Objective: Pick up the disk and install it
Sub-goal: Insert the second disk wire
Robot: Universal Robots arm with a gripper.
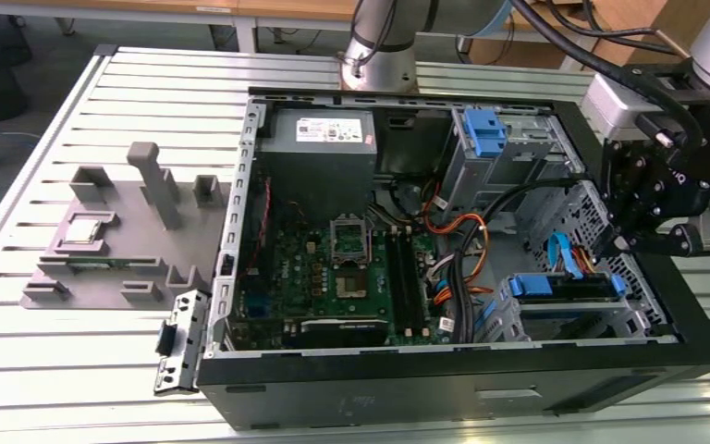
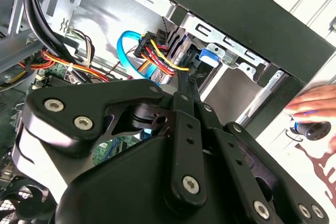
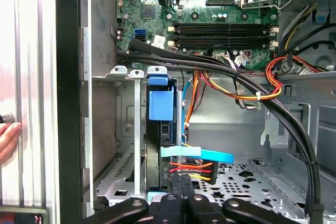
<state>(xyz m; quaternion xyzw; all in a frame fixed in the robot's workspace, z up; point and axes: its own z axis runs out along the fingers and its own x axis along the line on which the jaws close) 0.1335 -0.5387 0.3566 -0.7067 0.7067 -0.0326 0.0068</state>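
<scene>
Black gripper [image 3: 181, 192], angled down into the computer case [image 1: 454, 370], fingers pressed together at the disk's [image 3: 157, 145] rear edge. Disk on edge in drive cage [image 3: 126, 129] just beyond; motherboard [image 3: 210, 14] farther off.

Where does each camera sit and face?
Exterior view: off the arm, above, looking down into the computer case; arm and gripper over the drive cage.
First wrist view: on the wrist, looking past the gripper at the disk in its cage.
Second wrist view: on the wrist, along the gripper toward that cage.
Both wrist views share a person's hand outside the case.
</scene>
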